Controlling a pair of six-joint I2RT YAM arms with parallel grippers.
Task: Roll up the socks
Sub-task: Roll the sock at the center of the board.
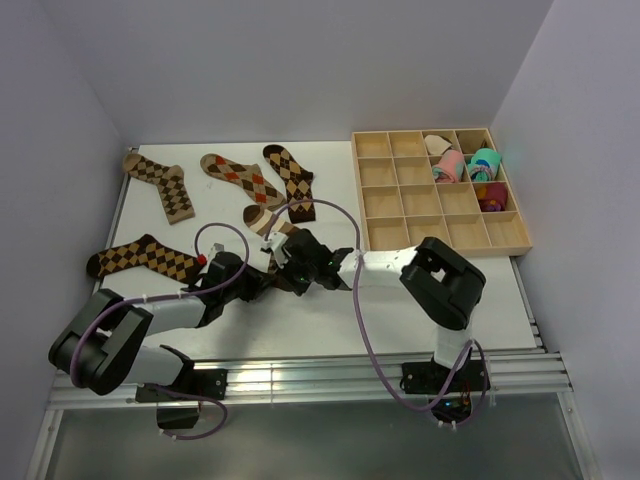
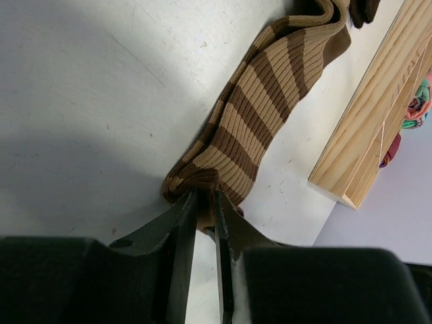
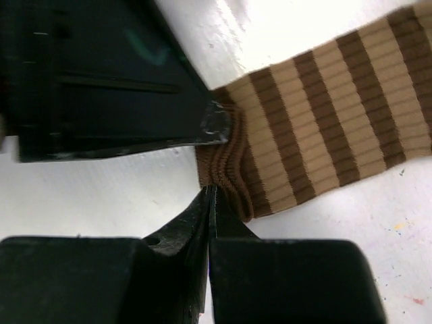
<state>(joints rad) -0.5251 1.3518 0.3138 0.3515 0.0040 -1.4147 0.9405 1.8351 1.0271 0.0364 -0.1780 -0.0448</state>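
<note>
Nearest the arms' bases, the two claws meet at the middle of the white surface [image 1: 330, 320], both at the dark brown cuff end of one striped sock [image 2: 260, 108]. The left claw [image 2: 206, 202] is clamped on that cuff, with bunched fabric pinched between its fingertips. The right claw [image 3: 210, 196] comes at the same cuff from the other side. Its fingers are pressed together and their tips touch the cuff's edge. Whether any fabric is caught between them cannot be told.

From the claws, the striped sock runs away across the surface towards the far side. It is ribbed knit with alternating dark brown and tan bands. It lies mostly flat, gathered into folds at the gripped end, and curves slightly along its length.

Beyond and to the left lie four more socks, all flat and unrolled, with brown and tan diamond patterns. The near-left argyle sock [image 1: 145, 258] lies beside the left arm. The far-left argyle sock [image 1: 162, 185], the middle argyle sock [image 1: 240, 178] and the right argyle sock [image 1: 290, 180] lie farther back in a loose row.

At the far right sits a wooden tray [image 1: 415, 205] divided into many compartments. Pink and teal bundles [image 1: 450, 165] sit in its far-right compartments.
</note>
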